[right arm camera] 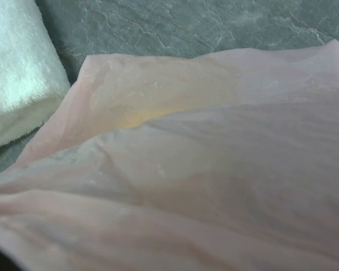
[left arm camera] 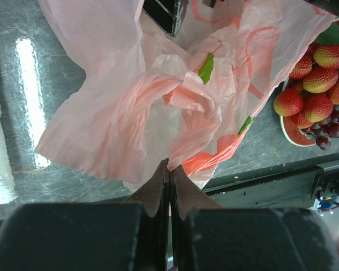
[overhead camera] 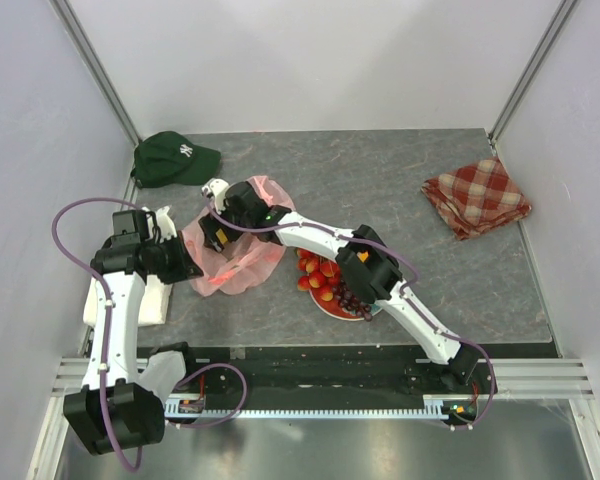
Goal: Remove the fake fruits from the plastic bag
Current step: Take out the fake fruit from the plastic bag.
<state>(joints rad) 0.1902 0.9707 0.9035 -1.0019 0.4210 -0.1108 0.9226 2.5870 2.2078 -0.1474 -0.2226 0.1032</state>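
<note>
The pink plastic bag [overhead camera: 238,272] lies crumpled left of centre; it fills the left wrist view [left arm camera: 130,107] and the right wrist view [right arm camera: 214,169]. My left gripper [overhead camera: 192,267] is shut on the bag's near edge [left arm camera: 169,167]. My right gripper [overhead camera: 218,230] reaches into the bag from the right. The pink film hides its fingers in its own view. A yellow patch [right arm camera: 137,116] glows through the film. Red berries [overhead camera: 318,272] and dark grapes [overhead camera: 355,300] lie on the red plate [overhead camera: 330,311], outside the bag; the berries [left arm camera: 311,93] and grapes [left arm camera: 327,125] also show in the left wrist view.
A folded white towel [overhead camera: 155,290] lies just left of the bag, under the left arm, and shows in the right wrist view [right arm camera: 17,73]. A green cap [overhead camera: 175,158] sits at the back left. A red-checked cloth [overhead camera: 477,197] lies at the back right.
</note>
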